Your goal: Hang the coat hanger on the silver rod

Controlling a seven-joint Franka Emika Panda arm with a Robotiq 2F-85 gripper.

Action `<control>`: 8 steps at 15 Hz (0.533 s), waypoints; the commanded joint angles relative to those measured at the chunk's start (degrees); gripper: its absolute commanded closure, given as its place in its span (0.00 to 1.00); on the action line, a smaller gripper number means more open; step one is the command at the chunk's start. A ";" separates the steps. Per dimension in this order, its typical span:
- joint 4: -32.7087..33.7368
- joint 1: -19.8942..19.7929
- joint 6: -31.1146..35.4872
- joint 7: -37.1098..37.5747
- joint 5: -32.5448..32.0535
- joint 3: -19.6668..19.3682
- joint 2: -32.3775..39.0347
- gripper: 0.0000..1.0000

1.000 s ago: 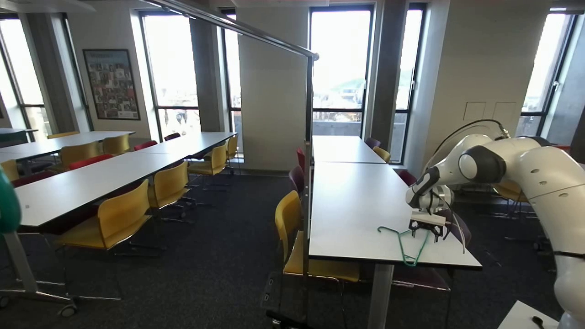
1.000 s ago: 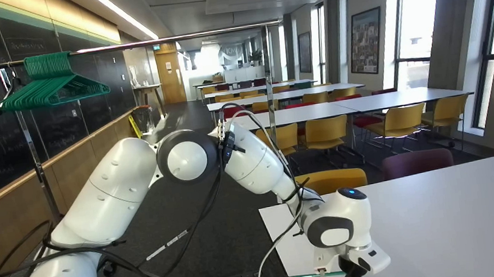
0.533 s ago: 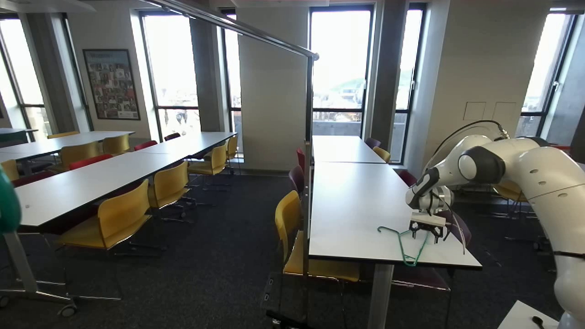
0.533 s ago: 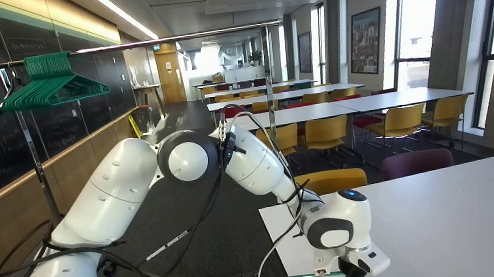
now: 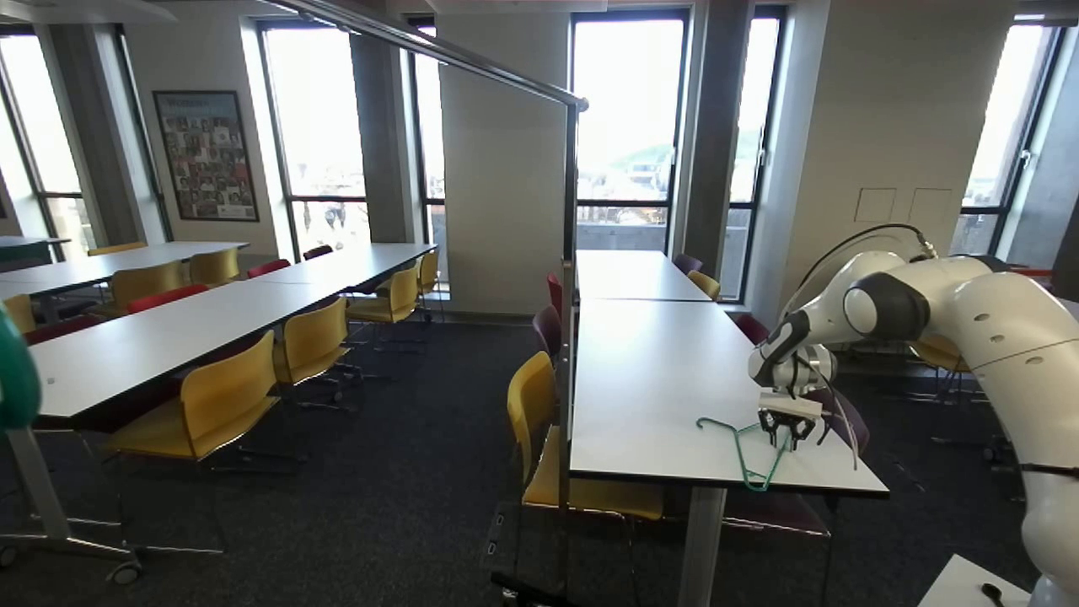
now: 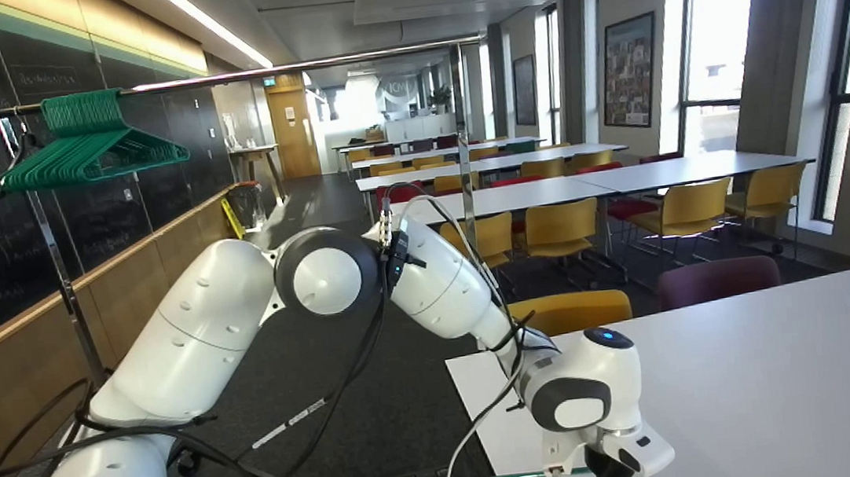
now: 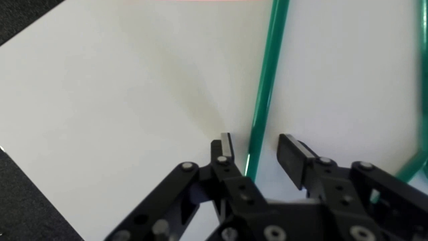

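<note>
One green coat hanger lying on white desk, low and right of centre in both exterior views, one corner reaching desk edge. In wrist view, jaws stand apart, thin hanger bar running from top of frame down between them, gap showing either side. Whether jaws touch desk, cannot tell. Silver rod across upper part of frame in both exterior views, well apart from coat hanger. Bunch of green hangers on rod, upper left in exterior view.
</note>
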 commanded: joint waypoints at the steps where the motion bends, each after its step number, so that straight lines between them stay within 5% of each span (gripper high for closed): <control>1: 1.91 -0.92 -0.09 -0.60 0.78 0.16 0.90 0.87; 3: 2.22 -1.06 -0.22 -0.54 0.79 0.15 1.10 0.99; 8: 2.36 -1.05 -0.42 -0.10 0.65 -0.07 1.10 0.98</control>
